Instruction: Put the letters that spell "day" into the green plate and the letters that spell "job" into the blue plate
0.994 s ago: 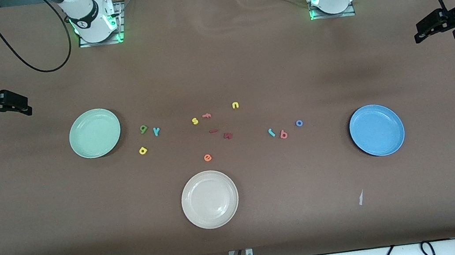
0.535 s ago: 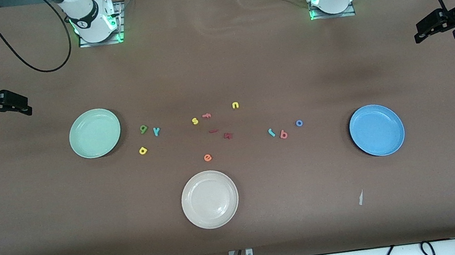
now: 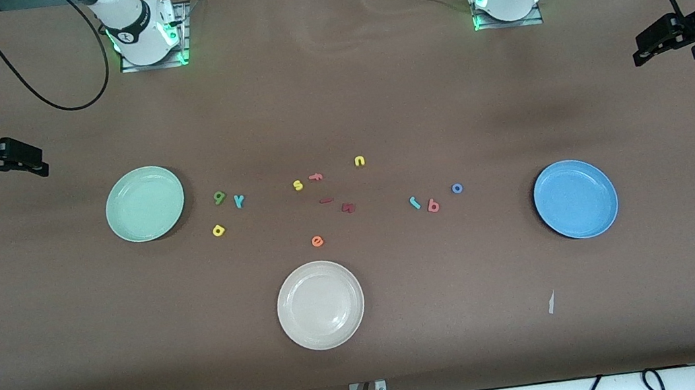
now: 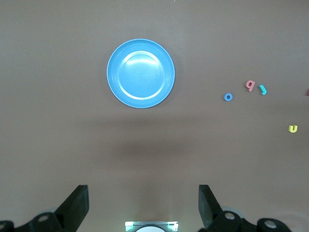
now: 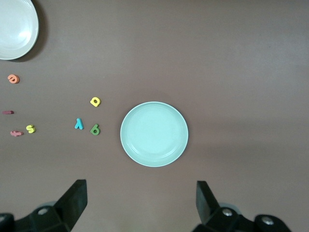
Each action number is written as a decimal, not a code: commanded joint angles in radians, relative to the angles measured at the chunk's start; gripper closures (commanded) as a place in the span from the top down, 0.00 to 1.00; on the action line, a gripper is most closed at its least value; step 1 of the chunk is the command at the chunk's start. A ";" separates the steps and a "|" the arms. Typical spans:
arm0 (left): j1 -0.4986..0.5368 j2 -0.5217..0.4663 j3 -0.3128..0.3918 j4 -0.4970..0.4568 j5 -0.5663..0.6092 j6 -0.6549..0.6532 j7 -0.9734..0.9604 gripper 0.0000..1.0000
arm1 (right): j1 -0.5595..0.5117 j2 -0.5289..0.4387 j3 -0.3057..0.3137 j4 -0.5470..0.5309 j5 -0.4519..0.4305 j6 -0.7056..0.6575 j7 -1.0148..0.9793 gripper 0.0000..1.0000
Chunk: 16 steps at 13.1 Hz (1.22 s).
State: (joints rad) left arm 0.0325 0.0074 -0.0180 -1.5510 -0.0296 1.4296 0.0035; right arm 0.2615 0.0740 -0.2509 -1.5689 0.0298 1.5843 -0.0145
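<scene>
- The yellow "a" (image 3: pixel 218 230), green "d" (image 3: pixel 219 198) and teal-blue "y" (image 3: pixel 239 201) lie loose on the brown table (image 3: pixel 332 88), just beside the green plate (image 3: pixel 145 204) on its side toward the table's middle; the "a" is nearest the front edge.
- The green plate sits toward the right arm's end of the table with nothing in it.
- The teal "j" (image 3: pixel 414 202), salmon-red "b" (image 3: pixel 433 205) and blue "o" (image 3: pixel 457 188) lie in a short row between the table's middle and the blue plate (image 3: pixel 575 198), near it but apart.
- The blue plate sits bare toward the left arm's end.
- The left gripper (image 4: pixel 142 208) hangs high over the left arm's end of the table, jaws wide apart and holding nothing.
- The right gripper (image 5: pixel 140 205) hangs likewise over its own end, jaws spread, nothing between them.
- Around the middle lie a yellow "s" (image 3: pixel 298 185), a yellow "n" (image 3: pixel 360 161), an orange "e" (image 3: pixel 317 241) and some dark red letters (image 3: pixel 348 207).
- A cream-white plate (image 3: pixel 320 305) sits nearer the front edge.
</scene>
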 commanded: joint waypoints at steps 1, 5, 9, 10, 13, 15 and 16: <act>0.006 -0.015 -0.003 -0.014 -0.012 0.009 -0.008 1.00 | -0.004 0.001 0.002 0.007 -0.002 -0.012 -0.013 1.00; 0.006 -0.015 -0.003 -0.014 -0.012 0.009 -0.008 1.00 | -0.002 0.001 0.002 0.006 -0.004 -0.012 -0.009 1.00; 0.006 -0.017 -0.003 -0.014 -0.012 0.009 -0.008 1.00 | 0.001 0.003 0.002 0.006 -0.004 -0.010 0.002 1.00; 0.006 -0.015 -0.003 -0.014 -0.012 0.011 -0.008 1.00 | 0.001 0.015 0.002 0.010 -0.002 -0.012 0.002 1.00; 0.006 -0.015 -0.003 -0.014 -0.012 0.011 -0.008 1.00 | 0.001 0.023 0.004 0.012 0.001 -0.010 0.004 1.00; 0.006 -0.015 -0.003 -0.014 -0.012 0.009 -0.008 1.00 | 0.002 0.036 0.005 0.010 0.004 -0.010 0.002 1.00; 0.006 -0.015 -0.003 -0.014 -0.012 0.011 -0.008 1.00 | 0.013 0.059 0.012 0.012 -0.002 -0.009 0.002 1.00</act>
State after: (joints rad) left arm 0.0325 0.0074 -0.0180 -1.5510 -0.0296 1.4297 0.0035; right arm 0.2645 0.1026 -0.2482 -1.5698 0.0303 1.5835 -0.0136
